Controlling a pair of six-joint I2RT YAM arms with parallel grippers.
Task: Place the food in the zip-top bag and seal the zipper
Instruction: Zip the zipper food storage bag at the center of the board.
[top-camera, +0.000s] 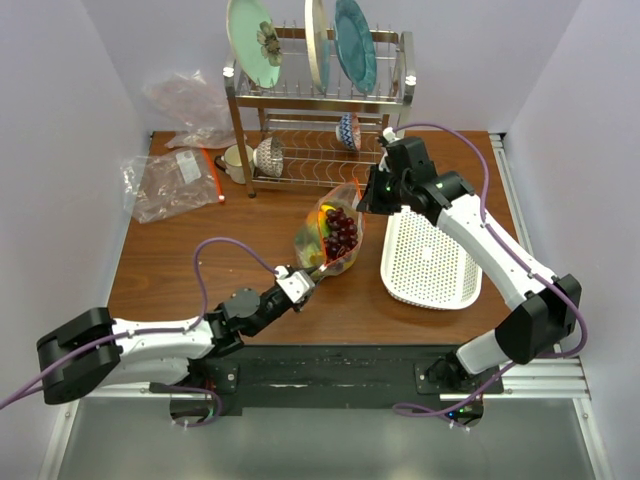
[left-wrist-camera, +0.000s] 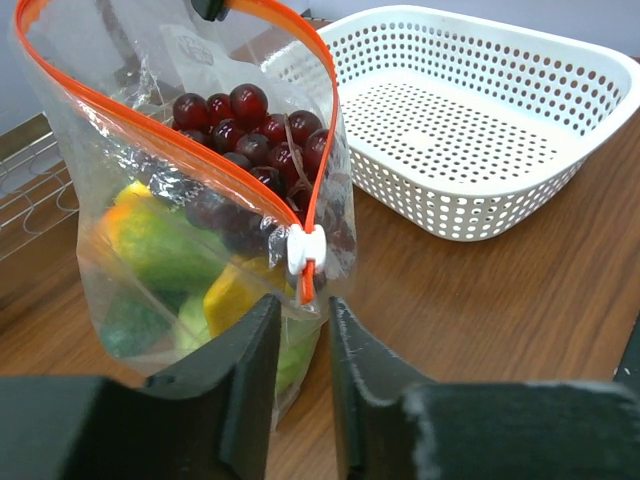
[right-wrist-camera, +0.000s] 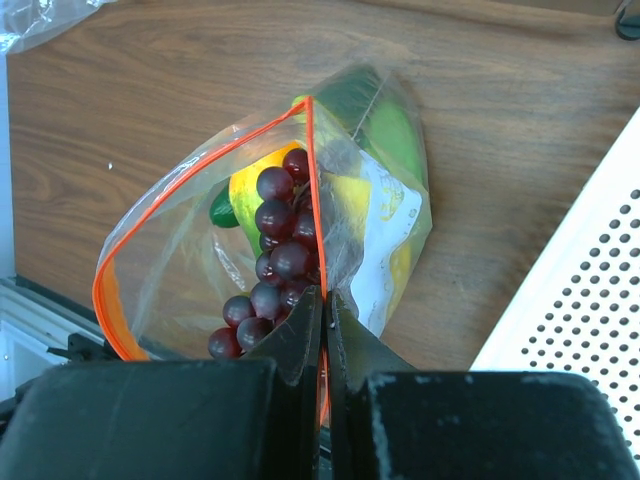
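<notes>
Two grippers flank a clear zip-top bag (top-camera: 330, 240) standing mid-table (top-camera: 180, 260) beside a white basket (top-camera: 430, 265). Its mouth gapes upward. The orange zipper (left-wrist-camera: 190, 150) runs lengthwise from the left gripper (left-wrist-camera: 305, 330), fingers narrowly apart below the white slider (left-wrist-camera: 305, 250), to the right gripper (right-wrist-camera: 325, 310), pinched together on its far end. Grapes (left-wrist-camera: 250, 130) and other food (left-wrist-camera: 160, 250) sit inside.

Wooden table (top-camera: 170, 275): zip-top bag (top-camera: 335, 240), white basket (top-camera: 430, 265), dish rack (top-camera: 300, 100), labelled clear bag (top-camera: 175, 182).
</notes>
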